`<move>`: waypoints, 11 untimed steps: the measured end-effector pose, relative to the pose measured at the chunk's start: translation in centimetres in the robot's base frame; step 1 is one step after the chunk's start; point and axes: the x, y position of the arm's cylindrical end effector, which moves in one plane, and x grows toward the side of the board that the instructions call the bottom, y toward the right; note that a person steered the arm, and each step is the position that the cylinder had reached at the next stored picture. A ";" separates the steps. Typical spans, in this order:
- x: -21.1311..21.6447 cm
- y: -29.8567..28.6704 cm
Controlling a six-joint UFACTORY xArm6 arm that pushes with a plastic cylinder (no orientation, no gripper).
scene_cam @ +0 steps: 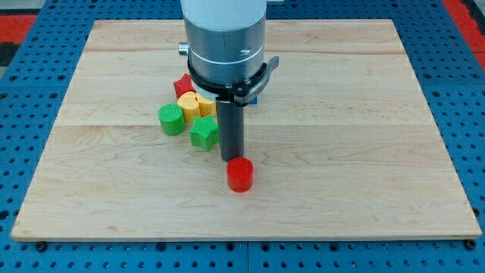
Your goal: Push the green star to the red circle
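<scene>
The green star (203, 132) lies on the wooden board (341, 152), left of centre. The red circle (240, 174) stands below and to the right of it, a short gap away. My tip (232, 158) is at the end of the dark rod, just right of the green star and just above the red circle's top edge. It sits between the two blocks. I cannot tell whether it touches either one.
A green circle (172, 119) lies left of the star. A yellow heart-shaped block (192, 104) and a red star (183, 84) lie above it. A blue block (256, 95) is mostly hidden behind the arm's grey body (225, 42).
</scene>
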 end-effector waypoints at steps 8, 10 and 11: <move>-0.8 -11.9; 1.6 -7.7; 2.0 -6.3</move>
